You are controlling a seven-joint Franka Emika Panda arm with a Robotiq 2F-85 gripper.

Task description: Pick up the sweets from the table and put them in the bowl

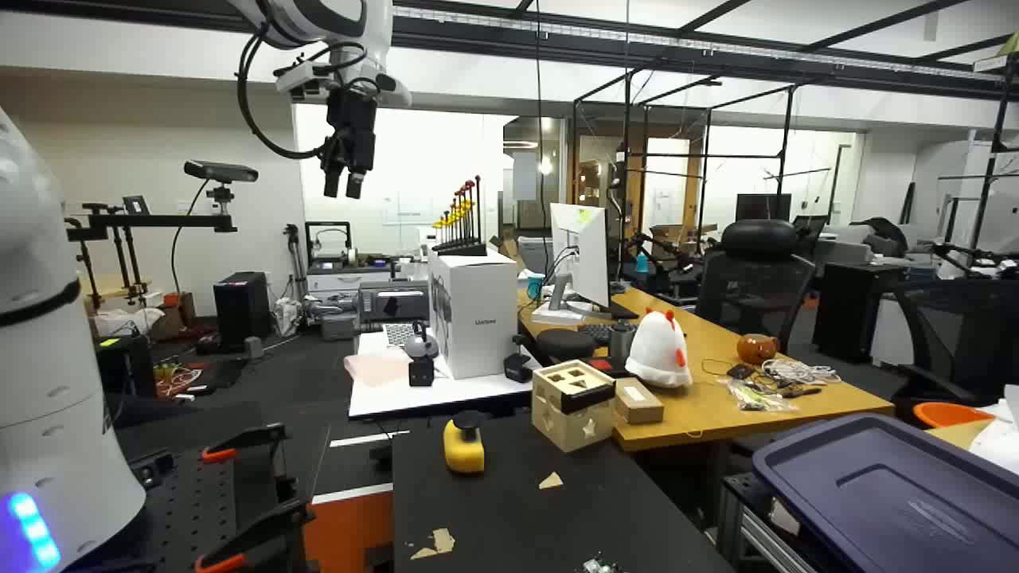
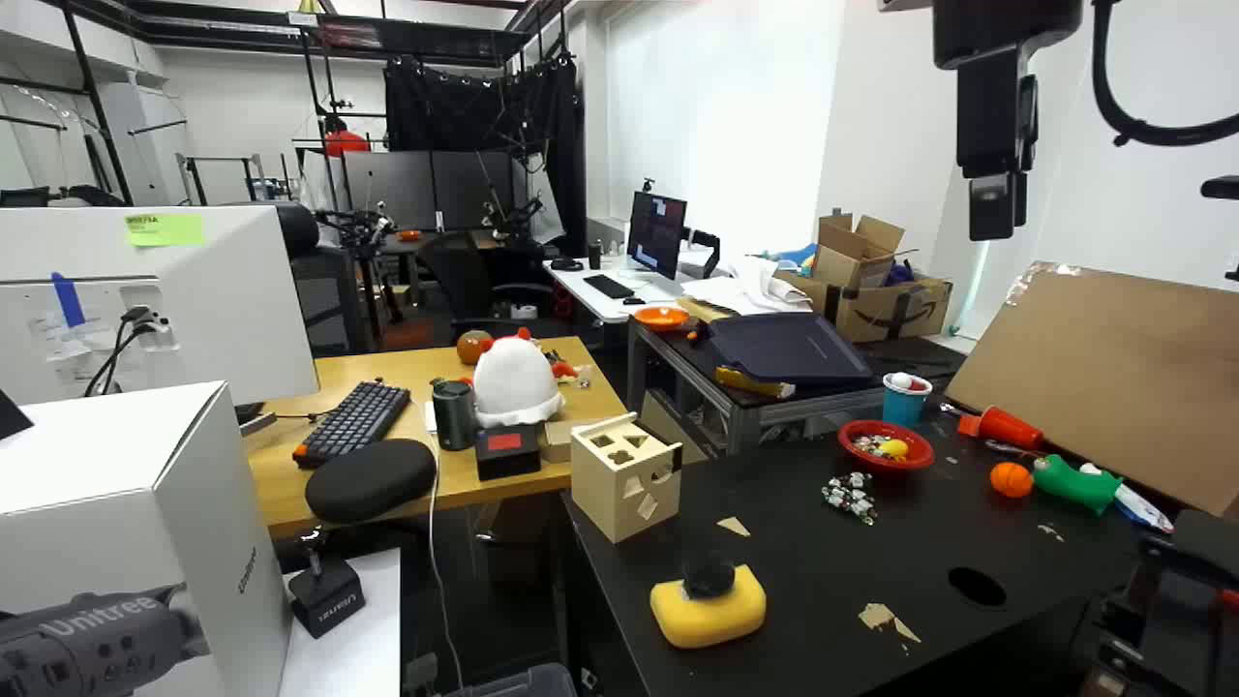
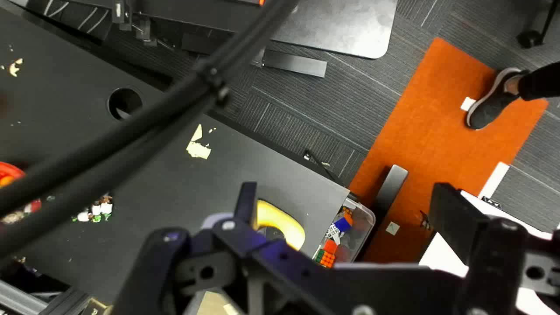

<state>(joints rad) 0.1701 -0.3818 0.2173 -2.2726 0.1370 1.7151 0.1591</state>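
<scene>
**Spread claw [image 1: 343,186] hangs higher than the black table [image 2: 803,571]**

On the table sit a yellow object [image 2: 709,621] and, at its edge, a wooden shape-sorting cube [image 2: 612,494]. The sweets [image 2: 850,498] lie heaped there, near the red bowl [image 2: 898,466], which holds small pieces [image 2: 870,445]. A wooden desk [image 1: 692,410] carrying a white plush toy [image 1: 657,350] stands beside the table, with a black chair [image 1: 752,290] near it. In the wrist view, the claw's fingers [image 3: 246,199] stand far apart, only air between them.
</scene>
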